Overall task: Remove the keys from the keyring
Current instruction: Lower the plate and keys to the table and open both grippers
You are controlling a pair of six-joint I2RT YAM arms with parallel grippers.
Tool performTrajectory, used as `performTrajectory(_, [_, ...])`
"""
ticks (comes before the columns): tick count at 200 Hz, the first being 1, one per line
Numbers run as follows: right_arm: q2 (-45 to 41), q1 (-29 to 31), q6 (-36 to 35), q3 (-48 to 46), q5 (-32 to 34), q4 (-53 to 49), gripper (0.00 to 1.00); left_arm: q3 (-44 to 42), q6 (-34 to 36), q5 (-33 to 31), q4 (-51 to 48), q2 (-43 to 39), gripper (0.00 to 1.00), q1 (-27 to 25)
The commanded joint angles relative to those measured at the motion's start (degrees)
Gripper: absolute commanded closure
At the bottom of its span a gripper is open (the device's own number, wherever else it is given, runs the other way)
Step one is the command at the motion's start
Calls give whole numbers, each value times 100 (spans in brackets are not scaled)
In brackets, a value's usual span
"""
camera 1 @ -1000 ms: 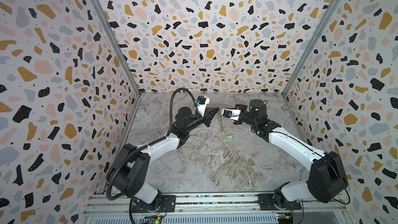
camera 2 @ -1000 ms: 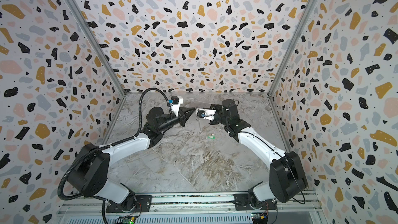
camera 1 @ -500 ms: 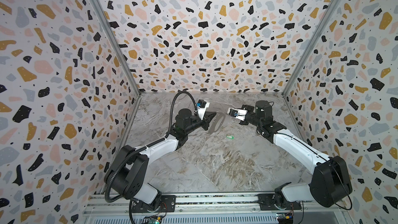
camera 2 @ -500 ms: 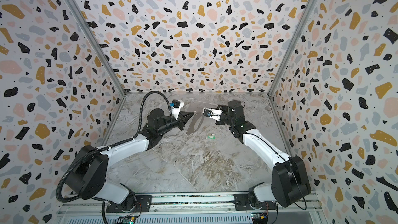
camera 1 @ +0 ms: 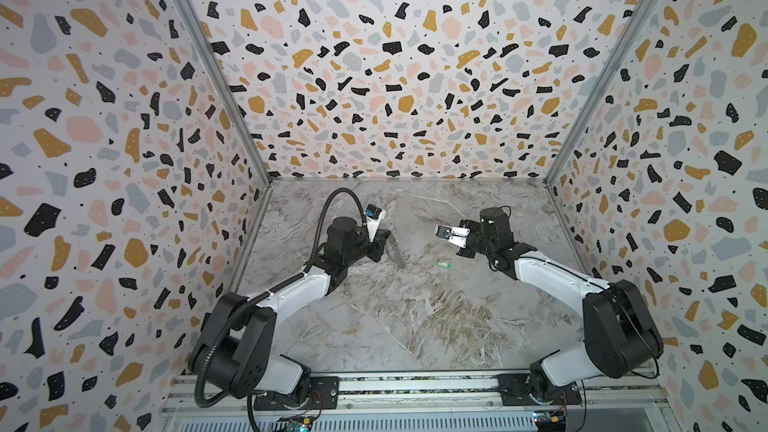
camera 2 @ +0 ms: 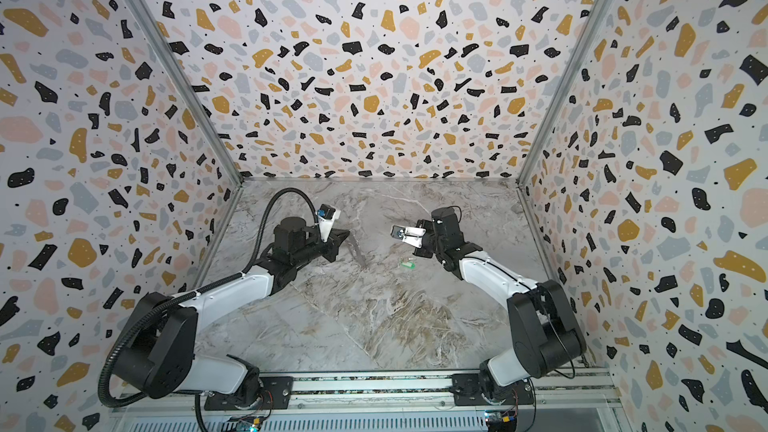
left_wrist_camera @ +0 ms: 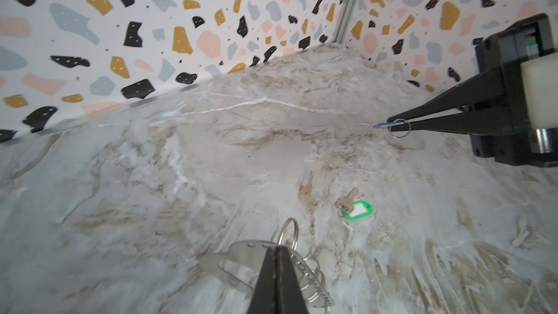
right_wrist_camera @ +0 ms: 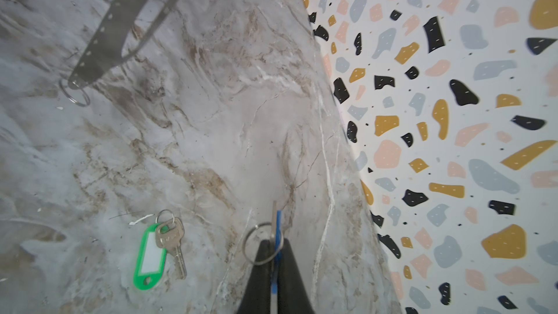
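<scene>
Okay, starting at the front edge: the aluminium rail (camera 1: 415, 388) with both arm bases runs along the near side. Right past it the marble table (camera 1: 415, 326) is one wide open stretch between the two arms, so there's loads of room there. Both elbows sit fairly close to the side walls (camera 1: 124, 201) down at this end.

A bit further in, the green key (camera 1: 444, 264) lies flat on the marble by itself, a tag plus a small metal key on a loop. It's almost straight in front of the right gripper's tips and a little nearer than both grippers. It isn't touching anything and has open surface on every side.

The left gripper (left_wrist_camera: 279, 247) is clamped down on the keyring (left_wrist_camera: 238, 255), pinching the plate's edge right where the small rings (left_wrist_camera: 314, 270) hang. In both top views the plate hangs tilted from the jaws with its lower end down by the table. I can't tell if it actually touches.

The right gripper (right_wrist_camera: 274, 241) is squeezed tight on the blue key (right_wrist_camera: 278, 222), tag edge-on between the jaws. It's held up off the marble, well apart from the keyring, with a clear gap between the two gripper tips.

Behind all that there's a strip of open table running to the back wall (camera 1: 395, 76).
</scene>
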Motion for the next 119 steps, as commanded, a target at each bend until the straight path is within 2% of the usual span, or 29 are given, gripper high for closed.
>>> performTrajectory(1, [249,30,164,102,-20,208,100,129,440,-346,-528,-116,100,7])
performTrajectory(53, [1164,16,568,343,271,854,99,296,95,-229,-234,569,100,6])
performTrajectory(80, [1567,59,587,396,769,1236,98,406,-179,-156,143,982,100,8])
performTrajectory(119, [2109,154,395,588,1146,1414,95,645,-790,3,863,1722,100,-33])
